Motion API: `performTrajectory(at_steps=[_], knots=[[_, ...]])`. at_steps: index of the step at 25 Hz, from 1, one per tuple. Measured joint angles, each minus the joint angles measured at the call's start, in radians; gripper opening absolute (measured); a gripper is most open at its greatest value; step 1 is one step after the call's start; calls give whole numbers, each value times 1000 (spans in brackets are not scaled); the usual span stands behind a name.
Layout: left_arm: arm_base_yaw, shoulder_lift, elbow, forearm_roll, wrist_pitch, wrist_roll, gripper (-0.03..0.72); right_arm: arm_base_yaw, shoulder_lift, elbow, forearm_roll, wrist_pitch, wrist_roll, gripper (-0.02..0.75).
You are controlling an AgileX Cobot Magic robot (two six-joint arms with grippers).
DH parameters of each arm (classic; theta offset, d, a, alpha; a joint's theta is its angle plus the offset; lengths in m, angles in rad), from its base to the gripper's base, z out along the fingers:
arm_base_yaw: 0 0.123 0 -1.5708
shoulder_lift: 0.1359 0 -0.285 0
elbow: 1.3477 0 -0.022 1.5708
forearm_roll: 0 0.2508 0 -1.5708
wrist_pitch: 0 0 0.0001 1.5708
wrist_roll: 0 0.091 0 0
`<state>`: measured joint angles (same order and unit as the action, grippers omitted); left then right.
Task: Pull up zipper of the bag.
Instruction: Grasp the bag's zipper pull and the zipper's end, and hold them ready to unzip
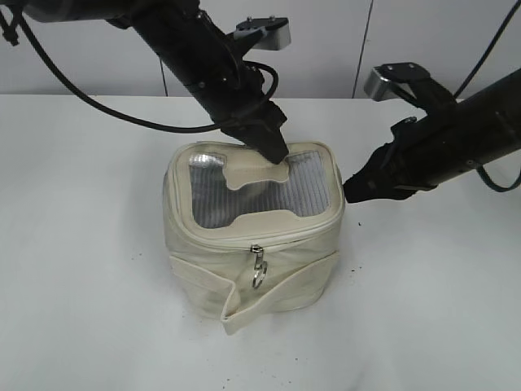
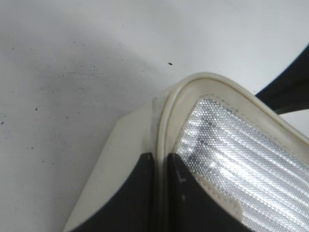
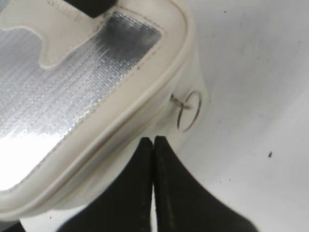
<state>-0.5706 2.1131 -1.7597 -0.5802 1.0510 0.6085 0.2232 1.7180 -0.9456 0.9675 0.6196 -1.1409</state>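
The cream bag (image 1: pixel 203 269) stands mid-table, its mesh top panel (image 1: pixel 220 199) facing up. The zipper track (image 1: pixel 301 230) runs round the lid rim, with a silver ring pull (image 1: pixel 257 267) hanging at the front. My left gripper (image 1: pixel 277 152) is at the lid's far edge; in the left wrist view its jaws (image 2: pixel 161 157) are shut on the bag's raised lid rim (image 2: pixel 166 104). My right gripper (image 1: pixel 350 191) is shut and empty at the bag's right side. In the right wrist view its tips (image 3: pixel 153 139) sit just below the rim, beside another ring pull (image 3: pixel 188 110).
The white table (image 1: pixel 89 244) surrounds the bag on all sides. A loose cream strap (image 1: pixel 277 295) wraps the bag's lower body and sticks out at the front. A white wall stands behind the table.
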Motion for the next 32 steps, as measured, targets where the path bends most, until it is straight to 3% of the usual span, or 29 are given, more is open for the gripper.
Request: performTrajectory(at_steps=[4, 12, 14, 18, 22, 27, 30, 32], knots=[[0, 0, 0, 0, 0, 0, 45, 0, -71, 37, -77, 41, 81, -16], [-1, 0, 0, -2, 0, 0, 45, 0, -114, 83, -92, -13, 80, 9], [-1, 0, 0, -2, 1, -1, 45, 0, -107, 83, -91, -52, 42, 91], [-1, 0, 0, -2, 1, -2, 45, 0, -77, 83, -29, -51, -71, 366], [-1, 0, 0, -2, 2, -2, 45, 0, -51, 83, 81, -71, -237, 465], [-1, 0, 0, 1, 4, -2, 45, -1, 26, 77, 231, -88, -410, 446], [0, 0, 0, 1, 4, -2, 45, -2, 85, 43, 306, -95, -464, 321], [0, 0, -1, 0, 5, -2, 45, -2, 112, 24, 329, -95, -475, 177]])
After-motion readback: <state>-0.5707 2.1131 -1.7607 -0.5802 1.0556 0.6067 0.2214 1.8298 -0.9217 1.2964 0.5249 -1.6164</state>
